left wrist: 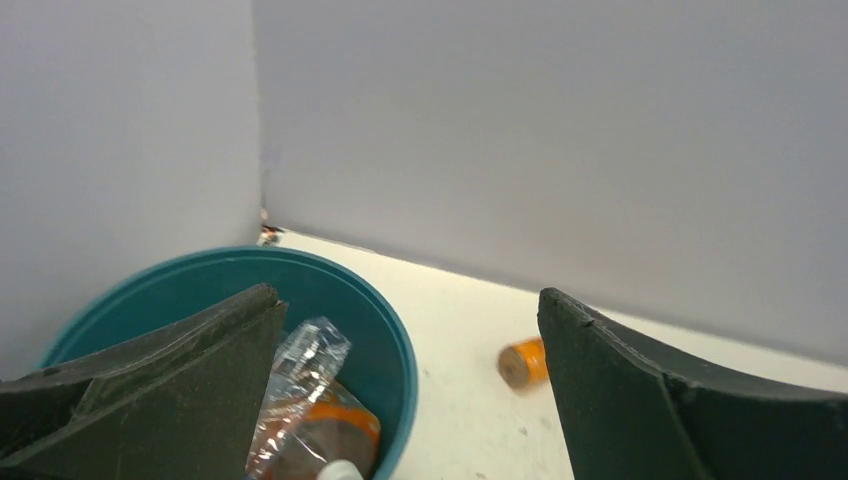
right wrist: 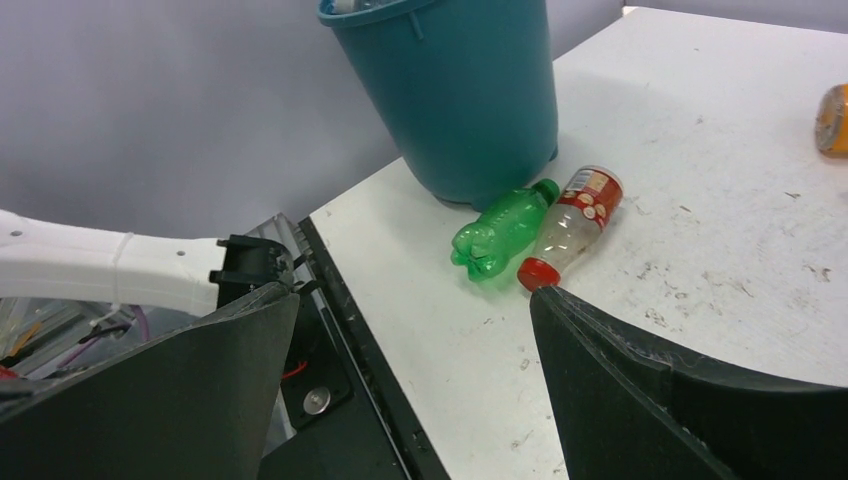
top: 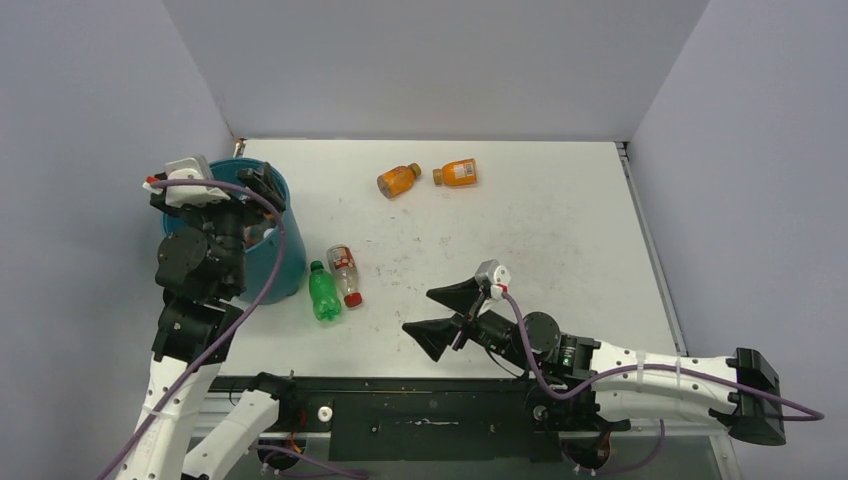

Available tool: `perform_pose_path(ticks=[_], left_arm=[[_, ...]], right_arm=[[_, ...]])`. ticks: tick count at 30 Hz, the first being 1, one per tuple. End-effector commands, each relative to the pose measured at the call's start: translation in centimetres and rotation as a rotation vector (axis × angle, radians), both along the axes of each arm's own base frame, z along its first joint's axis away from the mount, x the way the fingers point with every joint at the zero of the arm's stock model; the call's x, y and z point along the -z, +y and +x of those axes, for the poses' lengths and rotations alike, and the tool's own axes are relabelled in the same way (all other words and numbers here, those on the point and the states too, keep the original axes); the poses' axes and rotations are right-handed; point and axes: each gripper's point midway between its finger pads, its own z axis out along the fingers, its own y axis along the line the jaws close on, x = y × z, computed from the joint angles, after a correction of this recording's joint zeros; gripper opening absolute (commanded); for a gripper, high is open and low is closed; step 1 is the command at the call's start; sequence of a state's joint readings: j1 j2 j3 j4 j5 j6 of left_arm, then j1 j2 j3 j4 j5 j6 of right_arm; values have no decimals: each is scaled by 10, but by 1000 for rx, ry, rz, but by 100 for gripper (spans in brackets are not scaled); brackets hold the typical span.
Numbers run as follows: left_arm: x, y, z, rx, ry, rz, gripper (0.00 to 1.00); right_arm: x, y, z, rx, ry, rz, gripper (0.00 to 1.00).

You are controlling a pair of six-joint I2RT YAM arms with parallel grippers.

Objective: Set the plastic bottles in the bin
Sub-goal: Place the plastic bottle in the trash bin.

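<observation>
Over the far-left corner of the table (top: 560, 250), the left gripper (left wrist: 405, 300) hangs above the mouth of the bin (left wrist: 398, 345) with its fingers spread wide and nothing between them. Inside the bin lie at least two bottles: a crumpled clear bottle (left wrist: 303, 368) and, under it, one with orange contents (left wrist: 335, 432). A white cap shows at the bottom edge of that view, though I cannot tell which bottle it belongs to, and how many more lie deeper is hidden.

So the job looks partly done. Four bottles are on the table. The green bottle (top: 323, 293) and the red-capped bottle (top: 345, 273) lie on their sides, touching each other, just beside the foot of the bin. The green one is dented along its body; the other is clear, with a red-and-white label near its base. Two orange bottles (top: 398, 180) (top: 457, 173), both on their sides and brown-capped, lie close together near the back wall, well apart from the bin.

The right gripper (top: 420, 312) is held well above the table near the front edge, fingers spread and empty, pointing toward the green and red-capped pair. My guess is that this pair is the nearest pick, while the orange two call for a longer reach
</observation>
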State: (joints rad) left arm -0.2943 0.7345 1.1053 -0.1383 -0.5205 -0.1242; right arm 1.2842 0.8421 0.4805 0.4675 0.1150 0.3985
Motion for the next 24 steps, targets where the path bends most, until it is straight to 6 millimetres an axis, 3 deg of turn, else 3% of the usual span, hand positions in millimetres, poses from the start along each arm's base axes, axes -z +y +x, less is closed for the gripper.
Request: perform_pose_path(ticks=[1,5,10,14,19,24], left_arm=[[50,-64,-1,341,180,35,98],[85,-92,-6,494,270,22,97],[118,-90,-3,441,256,-217,96],[133,-94,-2,447,251,-307,96],[140,-109,-7,535,282,-286,96],[146,-112,-17,571,232,-278,96]], right_arm=[[-12,-7,21,128,15,25,90],[30,-20,51,278,109,-75,90],[84,-14,84,244,285,-78,90],[118,25,95,176,319,-175,90],[139,81,115,109,342,-204,90],[157,111,142,155,369,-190,90]])
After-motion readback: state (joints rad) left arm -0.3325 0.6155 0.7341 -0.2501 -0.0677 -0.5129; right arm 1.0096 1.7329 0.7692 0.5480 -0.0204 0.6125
